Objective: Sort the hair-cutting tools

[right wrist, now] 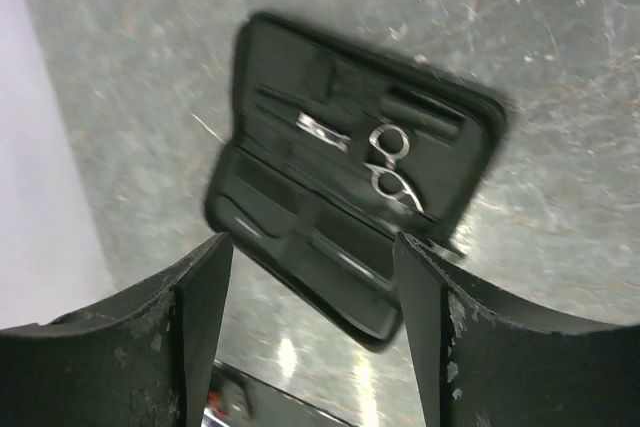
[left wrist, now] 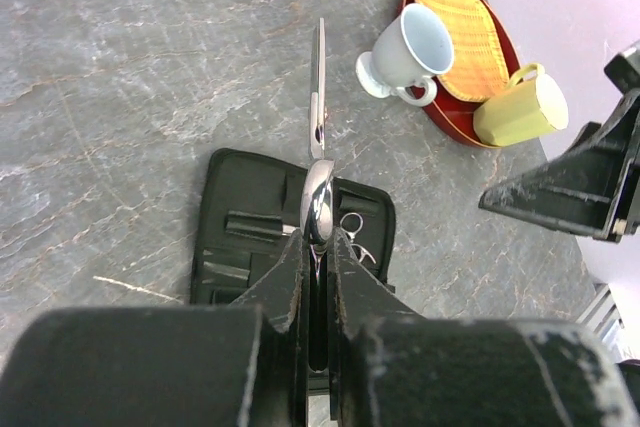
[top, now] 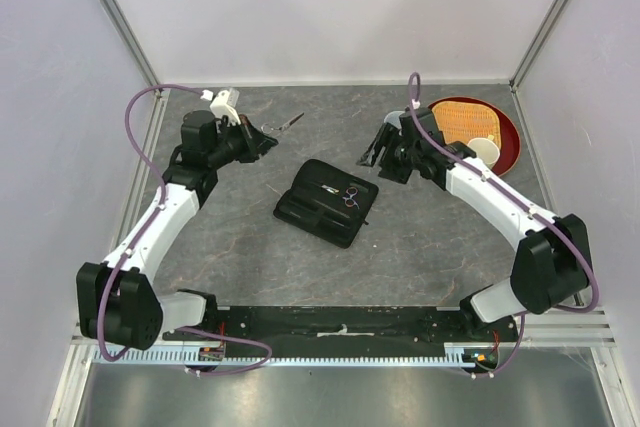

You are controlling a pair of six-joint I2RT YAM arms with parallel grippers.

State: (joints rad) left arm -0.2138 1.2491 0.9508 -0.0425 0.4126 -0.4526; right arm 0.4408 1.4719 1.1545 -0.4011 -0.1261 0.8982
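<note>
1. Left gripper [left wrist: 318, 245]: black jaws pinched tight on the finger loop of the thin silver metal scissors [left wrist: 317, 107]. Blades are together and point away from the wrist.
2. That pair is held out over the grey stone-pattern table [top: 230, 227], just beyond the flat black rectangular folding case [top: 315, 209].
3. Right gripper [right wrist: 312, 247]: jaws spread wide with nothing between them, hovering above the case.
4. The case lies open with the second silver scissors [right wrist: 390, 162] tucked inside.

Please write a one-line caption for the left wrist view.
Left tool shut on scissors; open case and red tray beyond.
</note>
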